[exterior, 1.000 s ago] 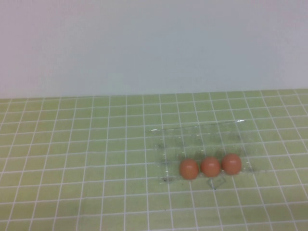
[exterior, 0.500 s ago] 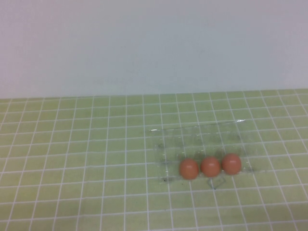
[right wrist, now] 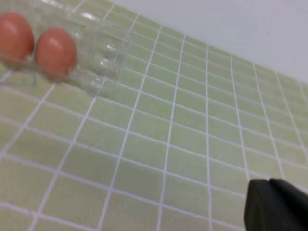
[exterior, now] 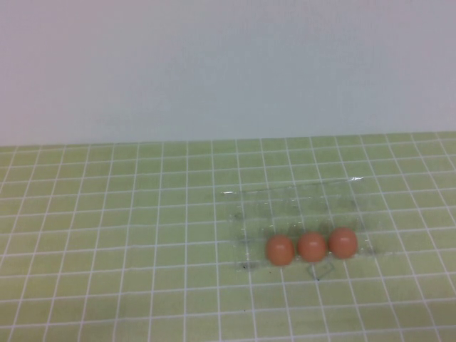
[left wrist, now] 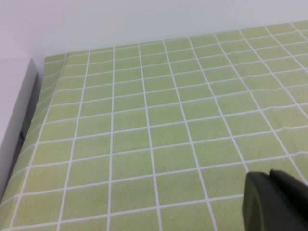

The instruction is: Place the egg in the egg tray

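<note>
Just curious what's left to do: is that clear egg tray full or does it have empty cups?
Partly filled: three eggs sit along the egg tray's near row; the far cups look empty. Both grippers, left gripper and right gripper, are away.

There are three eggs: one egg (exterior: 280, 250), a second egg (exterior: 311, 246) and a third egg (exterior: 343, 242), all reddish-brown and alike. There is one egg tray (exterior: 299, 199) of clear plastic, on one bench (exterior: 107, 235) with a green grid cover. Two pincers show, each only as a dark corner: the left pincer (left wrist: 276, 202) and the right pincer (right wrist: 276, 204), well apart from the eggs.
</note>
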You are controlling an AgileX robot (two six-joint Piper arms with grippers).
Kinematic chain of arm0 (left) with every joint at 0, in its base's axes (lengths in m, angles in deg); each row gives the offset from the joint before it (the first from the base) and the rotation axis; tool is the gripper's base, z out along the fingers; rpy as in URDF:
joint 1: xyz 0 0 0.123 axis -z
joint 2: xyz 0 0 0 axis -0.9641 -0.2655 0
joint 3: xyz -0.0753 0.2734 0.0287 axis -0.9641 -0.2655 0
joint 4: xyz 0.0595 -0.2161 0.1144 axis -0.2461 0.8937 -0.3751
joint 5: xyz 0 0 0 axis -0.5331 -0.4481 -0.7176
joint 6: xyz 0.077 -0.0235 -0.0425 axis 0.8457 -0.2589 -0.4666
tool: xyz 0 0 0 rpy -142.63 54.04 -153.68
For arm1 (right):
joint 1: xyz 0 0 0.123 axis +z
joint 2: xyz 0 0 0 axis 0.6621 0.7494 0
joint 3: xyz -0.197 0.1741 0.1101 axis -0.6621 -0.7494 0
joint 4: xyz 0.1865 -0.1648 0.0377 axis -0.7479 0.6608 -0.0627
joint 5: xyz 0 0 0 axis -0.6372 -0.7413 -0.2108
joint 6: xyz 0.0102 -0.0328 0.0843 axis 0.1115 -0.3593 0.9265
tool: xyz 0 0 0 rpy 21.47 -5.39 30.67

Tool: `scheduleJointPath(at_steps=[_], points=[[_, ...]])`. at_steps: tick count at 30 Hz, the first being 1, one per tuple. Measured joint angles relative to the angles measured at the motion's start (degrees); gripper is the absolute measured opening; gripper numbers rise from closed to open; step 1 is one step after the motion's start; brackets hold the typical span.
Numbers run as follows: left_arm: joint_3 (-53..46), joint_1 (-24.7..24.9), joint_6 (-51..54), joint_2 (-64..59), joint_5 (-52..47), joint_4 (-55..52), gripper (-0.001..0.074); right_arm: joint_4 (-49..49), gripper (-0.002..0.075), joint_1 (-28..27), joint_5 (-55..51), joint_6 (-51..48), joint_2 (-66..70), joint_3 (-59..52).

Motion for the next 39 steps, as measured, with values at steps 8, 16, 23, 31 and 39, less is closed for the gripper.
scheduleJointPath(at_steps=[8,16,23,31,39], points=[[0.00,0.00,0.00,0.00,0.00,0.00,0.0000,12.43,-0.0002,-0.02,0.40,29.73,0.00,0.00],[0.00,0.00,0.00,0.00,0.00,0.00,0.0000,13.92,-0.0002,-0.02,0.49,35.20,0.00,0.00],[0.00,0.00,0.00,0.00,0.00,0.00,0.0000,14.16,-0.0002,-0.02,0.49,35.45,0.00,0.00],[0.00,0.00,0.00,0.00,0.00,0.00,0.0000,14.16,-0.0002,-0.02,0.49,35.45,0.00,0.00],[0.00,0.00,0.00,0.00,0.00,0.00,0.0000,14.16,-0.0002,-0.02,0.49,35.45,0.00,0.00]])
